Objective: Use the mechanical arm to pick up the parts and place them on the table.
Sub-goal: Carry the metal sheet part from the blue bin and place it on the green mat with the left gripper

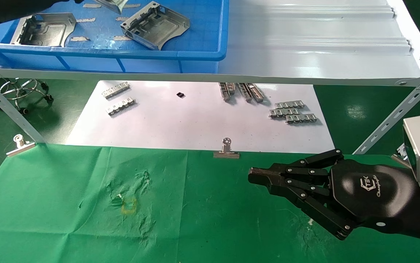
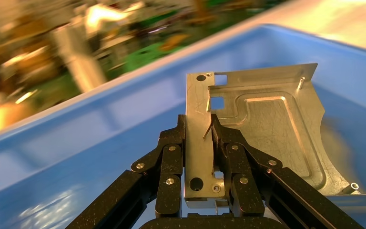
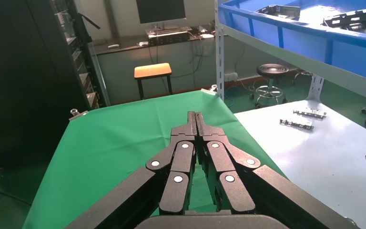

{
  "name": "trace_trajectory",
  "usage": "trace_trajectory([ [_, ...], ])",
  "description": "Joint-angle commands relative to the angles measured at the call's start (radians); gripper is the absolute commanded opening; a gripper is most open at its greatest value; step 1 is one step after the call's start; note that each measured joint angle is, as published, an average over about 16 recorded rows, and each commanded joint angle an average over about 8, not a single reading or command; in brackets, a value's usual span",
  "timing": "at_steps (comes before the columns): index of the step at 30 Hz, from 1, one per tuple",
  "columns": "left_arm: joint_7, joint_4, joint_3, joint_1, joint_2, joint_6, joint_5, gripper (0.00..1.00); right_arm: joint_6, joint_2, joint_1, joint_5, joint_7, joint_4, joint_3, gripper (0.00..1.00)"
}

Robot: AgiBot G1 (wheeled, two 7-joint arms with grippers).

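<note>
My left gripper point(image 2: 198, 125) is shut on the folded edge of a silvery part point(image 2: 271, 129) and holds it inside the blue bin point(image 2: 76, 143). In the head view only the left arm point(image 1: 16, 9) and a corner of the held part point(image 1: 114, 4) show at the top edge. Two more parts point(image 1: 43, 29) point(image 1: 155, 25) lie in the bin point(image 1: 202, 54). My right gripper point(image 1: 253, 177) is shut and empty, well above the green cloth table point(image 1: 202, 219); it also shows in the right wrist view point(image 3: 196, 116).
The bin stands on a pale grey ribbed shelf point(image 1: 315, 47) on angled struts point(image 1: 396, 113). A white table top point(image 1: 195, 124) below holds toothed strips point(image 1: 293, 112). Binder clips point(image 1: 226, 150) point(image 1: 20, 144) pin the cloth's far edge. A yellow mark point(image 1: 128, 206) sits on the cloth.
</note>
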Motion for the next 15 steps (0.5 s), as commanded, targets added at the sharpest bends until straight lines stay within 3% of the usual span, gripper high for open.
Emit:
trace_trajectory([
  [1, 0.035, -0.023, -0.003, 0.005, -0.031, 0.103, -0.008, 0.00, 0.000, 0.000, 0.000, 0.000, 0.000, 0.000, 0.000, 0.00],
  [9, 0.194, -0.077, -0.014, 0.045, -0.129, 0.490, -0.049, 0.00, 0.000, 0.000, 0.000, 0.000, 0.000, 0.000, 0.000, 0.00],
  [15, 0.309, -0.193, 0.026, 0.117, -0.189, 0.589, -0.072, 0.00, 0.000, 0.000, 0.000, 0.000, 0.000, 0.000, 0.000, 0.00],
])
